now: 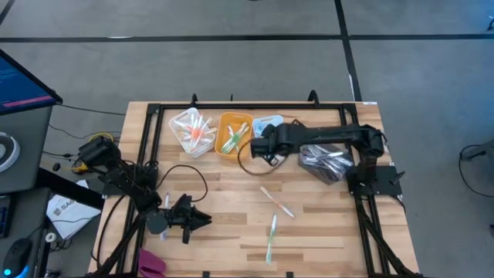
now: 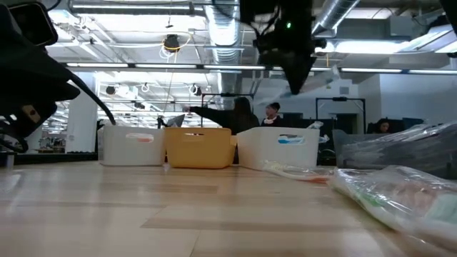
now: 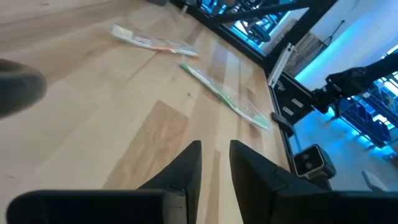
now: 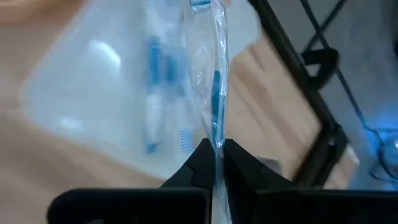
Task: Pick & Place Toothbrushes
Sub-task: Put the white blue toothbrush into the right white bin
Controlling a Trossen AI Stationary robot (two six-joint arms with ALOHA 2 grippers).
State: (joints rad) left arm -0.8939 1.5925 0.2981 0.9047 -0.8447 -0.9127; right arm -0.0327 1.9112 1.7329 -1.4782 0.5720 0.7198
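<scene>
The right gripper (image 4: 215,163) is clamped on a wrapped blue toothbrush (image 4: 215,106), its fingers pinching the clear wrapper, and it hangs above the blue-labelled bin (image 1: 268,123) at the back of the table (image 1: 231,224). The left gripper (image 1: 202,220) rests low over the front left of the table with its fingers (image 3: 186,168) parted by a narrow gap and nothing between them. Largest item: the wooden table, framed by black rails. Next, a crumpled clear bag (image 1: 324,162) lies at the right side beneath the right arm; its contents cannot be made out. 3 bins stand in a row along the back edge: a clear bin (image 1: 191,133) with orange-pink brushes, an orange bin (image 1: 232,136) with green and white brushes, and the blue-labelled bin, which in the right wrist view holds blue brushes. A black cable (image 1: 185,181) loops across the table left of centre. 3 wrapped brushes lie loose on the boards in front of the bins: a white and pink one (image 1: 276,199) near the centre, a green one (image 1: 272,238) just in front of it, apart from it and closer to the front edge, and a whitish one at the left, partly under the left arm. A pink object (image 1: 152,262) sits at the front left corner; what it is cannot be told. People (image 2: 243,118) show in the room beyond the table in the low view.
</scene>
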